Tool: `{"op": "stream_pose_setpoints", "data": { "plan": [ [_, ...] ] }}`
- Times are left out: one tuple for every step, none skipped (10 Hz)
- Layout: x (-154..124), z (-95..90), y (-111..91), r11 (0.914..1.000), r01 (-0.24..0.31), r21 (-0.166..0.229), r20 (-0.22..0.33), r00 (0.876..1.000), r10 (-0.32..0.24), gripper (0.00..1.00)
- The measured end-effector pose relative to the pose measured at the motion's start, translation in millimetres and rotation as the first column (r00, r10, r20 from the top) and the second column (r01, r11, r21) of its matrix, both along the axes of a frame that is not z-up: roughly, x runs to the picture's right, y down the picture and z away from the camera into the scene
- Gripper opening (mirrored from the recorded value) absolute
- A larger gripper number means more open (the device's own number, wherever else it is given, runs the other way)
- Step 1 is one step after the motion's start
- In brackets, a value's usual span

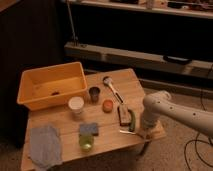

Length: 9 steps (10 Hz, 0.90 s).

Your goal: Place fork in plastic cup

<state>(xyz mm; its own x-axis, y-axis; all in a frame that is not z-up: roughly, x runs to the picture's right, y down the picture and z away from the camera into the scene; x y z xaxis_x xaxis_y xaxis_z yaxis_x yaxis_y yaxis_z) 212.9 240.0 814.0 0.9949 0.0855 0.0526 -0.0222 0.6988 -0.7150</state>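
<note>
Since the fork [129, 132] is a slim strip of silver metal, I judge it light, rigid and rather slippery. It lies flat on the desk [131, 80] near the lower-right edge, just below a green curved object [132, 120]. So low a thing gives little to pinch from above. Its right-hand end, close to the desk's edge, looks the best hold. The claw [145, 132] is down at exactly that end, closed, and appears to have the fork nipped there, though the contact itself is too dim to be certain. The plastic cup [86, 143], translucent lime green, stands well apart at lower centre, just below a blue sponge [89, 129]. Being light, it may tip if the fork drops in hard or leans on the rim. The desk is slatted pale wood, so the fork's points could catch in a gap. Around it the room is dim, with dark shelving [140, 55] behind, a speckled floor [175, 150] and cables [197, 147] at lower right.
</note>
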Motion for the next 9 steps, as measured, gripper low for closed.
{"op": "stream_pose_setpoints", "data": {
  "plan": [
    [0, -2.0, -1, 0.9999, -0.002, 0.014, -0.002, 1.0, 0.002, 0.0],
    [-2, -3.1, -3, 0.9995, -0.002, 0.031, -0.002, 1.0, 0.002, 0.0],
    [-5, -4.5, -5, 0.9987, 0.001, 0.051, -0.001, 1.0, -0.001, 0.0],
    [-5, -5.1, -8, 0.9977, 0.013, 0.067, -0.004, 1.0, -0.013, 0.01],
    [-6, -7.8, -11, 0.9963, 0.015, 0.085, -0.012, 1.0, -0.014, 0.09],
    [-7, -9.9, -11, 0.9955, 0.008, 0.094, -0.019, 1.0, -0.007, 0.19],
    [-9, -12.8, -11, 0.9949, 0.001, 0.101, -0.023, 1.0, 0.001, 0.29],
    [-10, -15.0, -11, 0.9943, -0.002, 0.106, -0.026, 1.0, 0.005, 0.37],
    [-12, -17.6, -9, 0.9939, -0.009, 0.11, -0.024, 1.0, 0.012, 0.49]
  ]
}}
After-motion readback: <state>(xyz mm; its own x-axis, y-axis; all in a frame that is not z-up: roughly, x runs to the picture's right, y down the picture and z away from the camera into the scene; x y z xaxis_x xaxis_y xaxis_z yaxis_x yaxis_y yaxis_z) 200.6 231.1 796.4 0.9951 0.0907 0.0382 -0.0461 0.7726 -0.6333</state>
